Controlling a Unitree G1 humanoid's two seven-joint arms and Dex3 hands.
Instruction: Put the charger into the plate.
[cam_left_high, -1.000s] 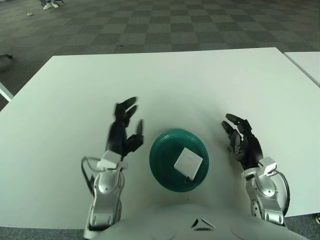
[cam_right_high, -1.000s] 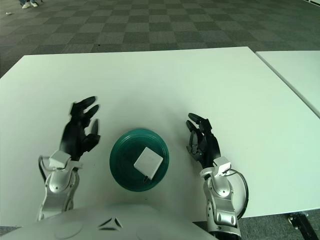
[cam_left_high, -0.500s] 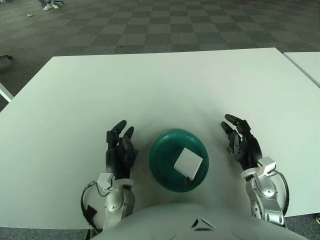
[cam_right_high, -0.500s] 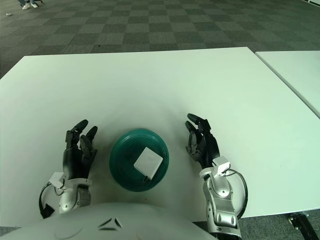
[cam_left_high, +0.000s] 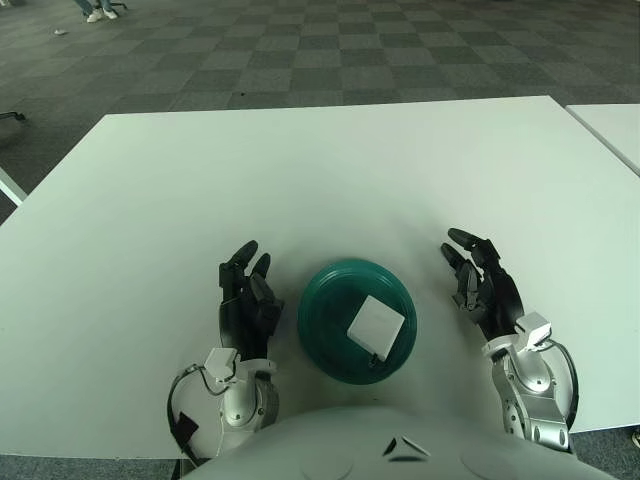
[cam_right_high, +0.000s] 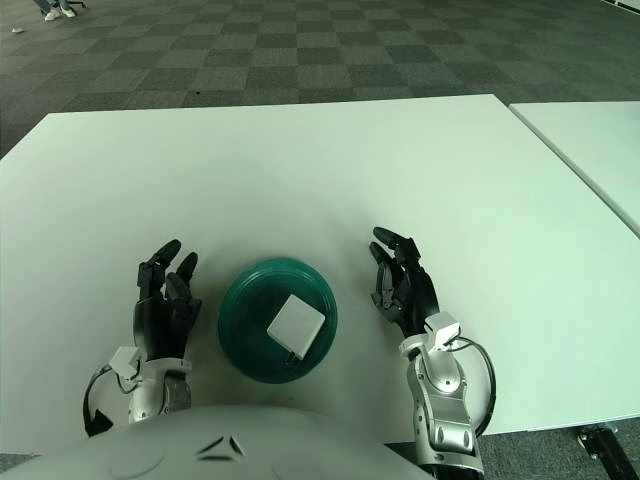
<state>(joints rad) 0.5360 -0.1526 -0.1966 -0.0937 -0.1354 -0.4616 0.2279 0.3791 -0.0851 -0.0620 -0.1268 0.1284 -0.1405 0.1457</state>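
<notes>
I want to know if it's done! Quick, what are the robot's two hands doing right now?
Left hand: open, holding nothing, left of the plate.
Right hand: open, holding nothing, right of the plate.

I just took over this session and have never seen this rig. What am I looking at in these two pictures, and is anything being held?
Both pictures come from one stereo camera on a humanoid robot's head, looking down at a white table; they show the same scene from slightly shifted spots. The left robot hand shows left of a green plate, the right robot hand right of it. Both are black three-finger hands, fingers relaxed, holding nothing. A white charger lies inside the plate, so the job looks done.
</notes>
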